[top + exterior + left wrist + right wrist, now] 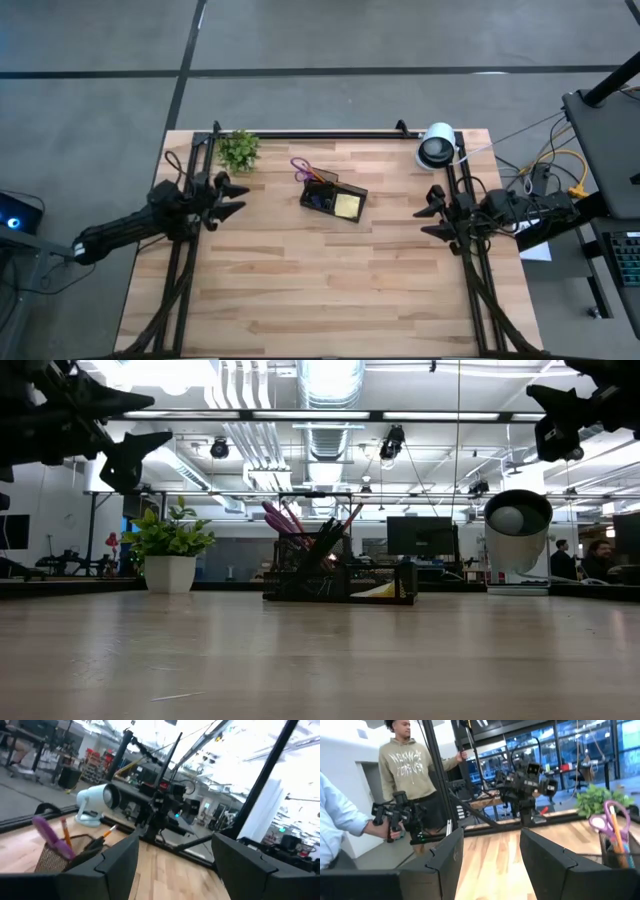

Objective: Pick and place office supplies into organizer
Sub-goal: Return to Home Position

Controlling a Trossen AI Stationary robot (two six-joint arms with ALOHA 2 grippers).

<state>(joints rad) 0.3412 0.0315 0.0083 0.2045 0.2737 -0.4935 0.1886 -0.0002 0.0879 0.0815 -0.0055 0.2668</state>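
The black organizer sits on the table's far middle, its base flat on the wood. The purple-handled scissors, an orange pencil and other pens stand upright in its mesh pen compartment; the yellow sticky-note pad lies in its low tray. My left gripper hovers open above the table's left edge, well left of the organizer. My right gripper hovers open above the right edge. Both are raised off the table, as the low view shows.
A small green plant in a white pot stands at the far left corner. A round white-and-black device stands at the far right corner. Black frame rails run along the left, right and far edges. People stand beyond the table.
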